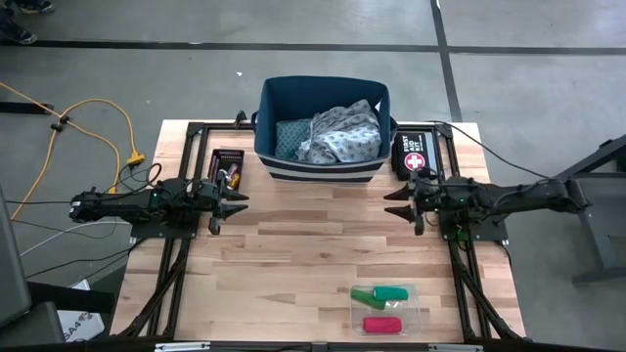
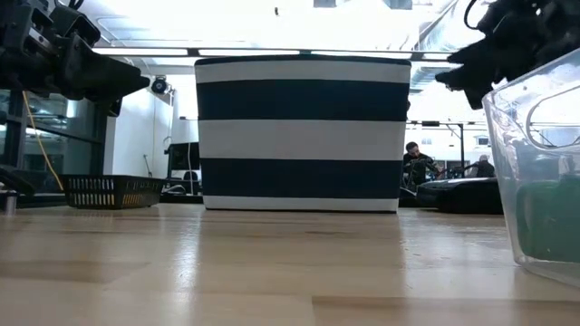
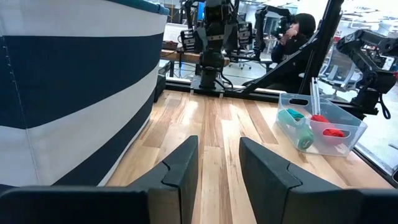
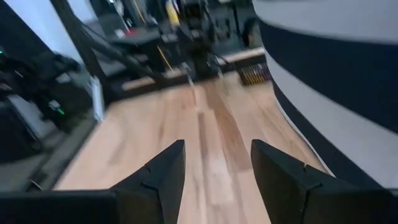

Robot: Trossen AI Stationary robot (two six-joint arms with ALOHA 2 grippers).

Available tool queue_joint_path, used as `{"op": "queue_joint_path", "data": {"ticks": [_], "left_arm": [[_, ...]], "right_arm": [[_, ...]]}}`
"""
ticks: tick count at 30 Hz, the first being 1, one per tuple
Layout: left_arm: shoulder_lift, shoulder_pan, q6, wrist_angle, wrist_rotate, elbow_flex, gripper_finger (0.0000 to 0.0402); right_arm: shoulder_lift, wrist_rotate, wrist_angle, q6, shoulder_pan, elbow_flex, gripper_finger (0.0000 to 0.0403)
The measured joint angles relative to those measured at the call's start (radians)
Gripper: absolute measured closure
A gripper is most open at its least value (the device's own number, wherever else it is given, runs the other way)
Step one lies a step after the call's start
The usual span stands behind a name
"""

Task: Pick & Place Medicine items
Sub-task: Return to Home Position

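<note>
Left gripper [image 1: 235, 203] at left edge of bench [image 1: 293, 254], right gripper [image 1: 393, 203] at right edge; both parted, empty. Green tubes [image 1: 381, 292] and red tube [image 1: 381, 324] in tray [image 1: 413, 311], near edge.

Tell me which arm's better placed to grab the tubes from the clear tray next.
Right, probably. The clear tray with the green tubes and red-pink tube sits right of centre, nearer the right gripper than the left gripper. Both are open and empty.
</note>
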Motion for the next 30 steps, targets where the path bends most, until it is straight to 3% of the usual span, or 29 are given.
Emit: {"op": "queue_joint_path", "data": {"ticks": [10,23,30], "left_arm": [[0.0,0.0,0.0,0.0,0.0,0.0,0.0291],[0.0,0.0,0.0,0.0,0.0,0.0,0.0291],[0.0,0.0,0.0,0.0,0.0,0.0,0.0291]], "right_arm": [[-0.215,-0.032,-0.103,-0.013,0.0,0.0,0.0232],[-0.339,-0.069,-0.133,-0.014,0.0,-0.001,0.0232],[-0.408,-0.098,0.06,-0.014,0.0,-0.139,0.0232]]}}
